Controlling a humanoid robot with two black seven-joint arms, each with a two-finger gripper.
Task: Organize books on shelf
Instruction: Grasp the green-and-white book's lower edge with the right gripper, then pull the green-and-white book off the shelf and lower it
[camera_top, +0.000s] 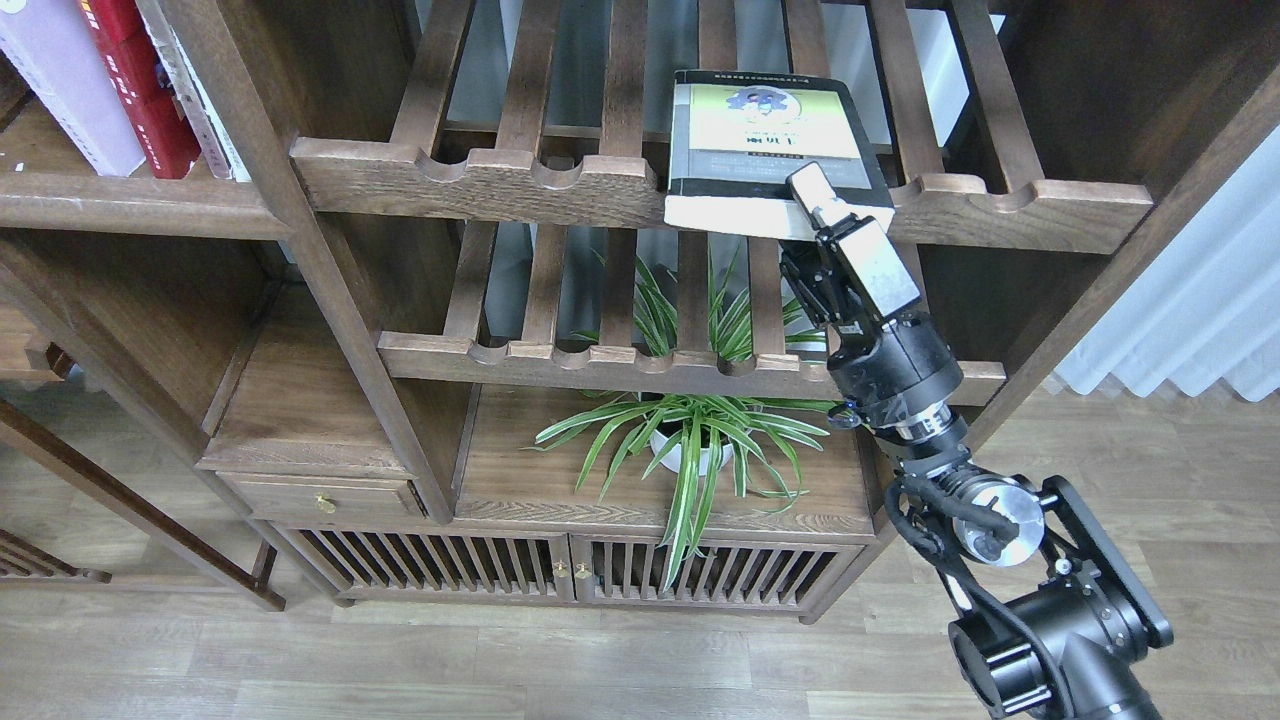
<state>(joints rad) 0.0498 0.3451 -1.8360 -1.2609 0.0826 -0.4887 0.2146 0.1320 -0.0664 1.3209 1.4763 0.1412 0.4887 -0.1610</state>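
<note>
1. Where the right arm ends, the right gripper (812, 205) is seen at the near edge of the grey and yellow-green book (768, 150); one finger (812, 190) lies on the cover, and the other is hidden beneath, so the book appears to be clamped between the two, though this cannot be confirmed.
2. That book is laid flat, cover up, on the upper slatted rack (480, 175), with its page edge projecting past the scalloped front rail.
3. On the flat shelf board (130, 205) at the upper left, a pale lavender-white book (70, 90) and a red book (140, 100) are stood leaning, spines out, touching each other; a further pale spine is set just beside the red one.
4. The lower slatted rack (600, 365) is found beneath the held book.
5. A potted spider plant (690, 440) is placed on the cabinet top (520, 480), below that rack; its leaves reach up through the slats.
6. Open wooden floor (500, 660) is visible before the cabinet.
</note>
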